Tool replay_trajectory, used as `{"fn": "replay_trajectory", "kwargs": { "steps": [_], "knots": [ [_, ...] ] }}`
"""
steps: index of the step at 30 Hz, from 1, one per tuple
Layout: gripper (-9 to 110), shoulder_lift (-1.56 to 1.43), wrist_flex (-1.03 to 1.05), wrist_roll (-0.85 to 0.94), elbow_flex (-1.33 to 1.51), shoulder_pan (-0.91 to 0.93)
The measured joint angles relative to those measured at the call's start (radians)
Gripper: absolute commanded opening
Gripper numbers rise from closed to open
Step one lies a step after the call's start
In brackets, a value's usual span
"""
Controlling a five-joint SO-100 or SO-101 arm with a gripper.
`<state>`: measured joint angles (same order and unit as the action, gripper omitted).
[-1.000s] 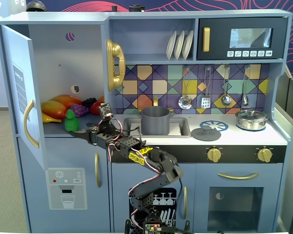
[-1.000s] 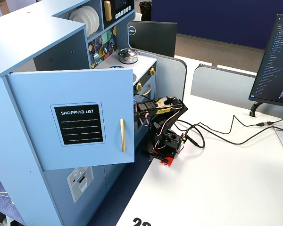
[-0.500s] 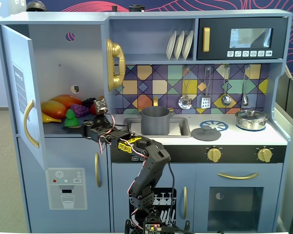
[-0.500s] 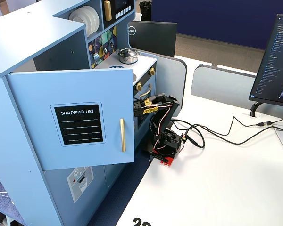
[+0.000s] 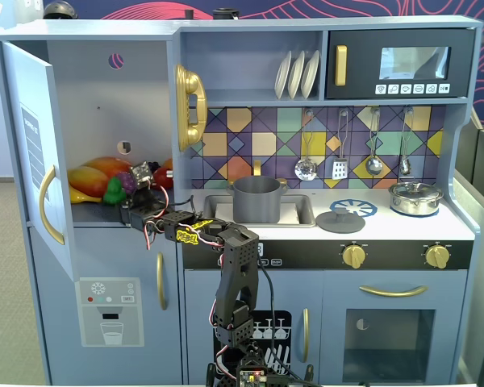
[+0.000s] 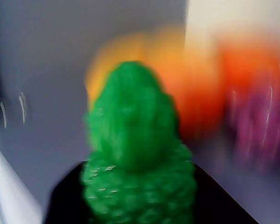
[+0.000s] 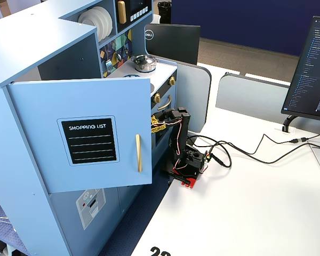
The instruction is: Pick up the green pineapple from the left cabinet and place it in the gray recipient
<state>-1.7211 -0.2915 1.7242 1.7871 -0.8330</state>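
Note:
The green pineapple (image 5: 112,192) is on the shelf inside the open left cabinet (image 5: 97,105), in front of the other fruit. My arm reaches in from the right and my gripper (image 5: 121,197) is at the pineapple. In the blurred wrist view the pineapple (image 6: 137,158) fills the middle, seated between the black jaws of my gripper (image 6: 140,207), which look shut on it. The gray recipient (image 5: 256,200) stands in the sink to the right of the cabinet. In a fixed view from the side the open door (image 7: 85,133) hides the cabinet's inside.
An orange-yellow mango (image 5: 93,176) and purple grapes (image 5: 127,182) lie behind the pineapple. The cabinet door (image 5: 32,145) stands open on the left. A flat gray lid (image 5: 340,219) and a shiny silver pot (image 5: 415,197) sit on the counter. The arm's base (image 7: 188,162) stands on a white table.

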Motion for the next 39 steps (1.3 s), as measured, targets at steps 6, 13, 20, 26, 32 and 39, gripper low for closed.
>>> {"fn": "replay_trajectory", "kwargs": {
  "steps": [6,13,20,26,32,39],
  "knots": [
    [0,-0.279,-0.117,0.057,0.175,-0.035],
    [0,-0.758,-0.158,0.152,0.405,0.041],
    [0,-1.077,-0.018,0.094,0.434,0.400],
    [0,-1.040,0.275,-0.049,0.316,0.713],
    [0,-0.801,0.466,-0.130,0.160,0.827],
    [0,-0.538,0.525,-0.147,0.020,0.885]
  ]
}}
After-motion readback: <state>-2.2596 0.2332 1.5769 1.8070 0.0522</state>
